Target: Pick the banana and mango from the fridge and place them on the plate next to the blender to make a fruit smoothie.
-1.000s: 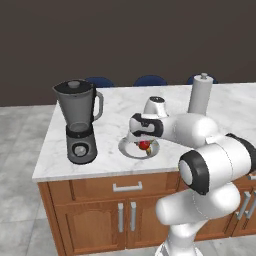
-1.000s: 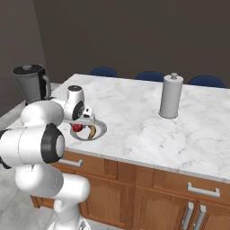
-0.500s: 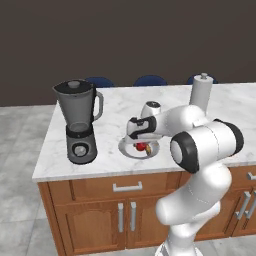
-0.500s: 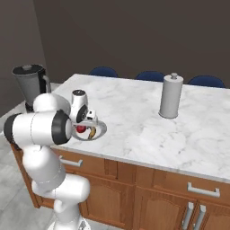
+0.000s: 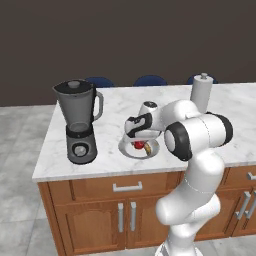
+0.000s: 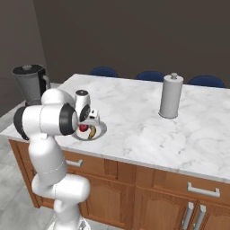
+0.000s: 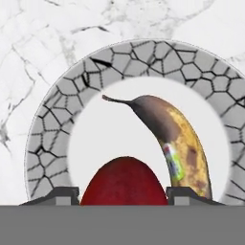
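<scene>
A white marble counter (image 5: 230, 135) stands over wooden cabinets (image 5: 125, 215) before a dark wall. The gripper (image 7: 123, 194) sits half open with the mango (image 7: 123, 184) between its tips; whether it grips is unclear. The banana (image 7: 179, 143) lies alongside on the plate (image 7: 52, 129).

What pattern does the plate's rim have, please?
The plate rim has grey, black-lined crackle mosaic; the hand view shows it best.

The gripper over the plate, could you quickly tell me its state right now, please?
Gripper: its fingers sit on either side of the mango on the plate; gripping or released cannot be told.
</scene>
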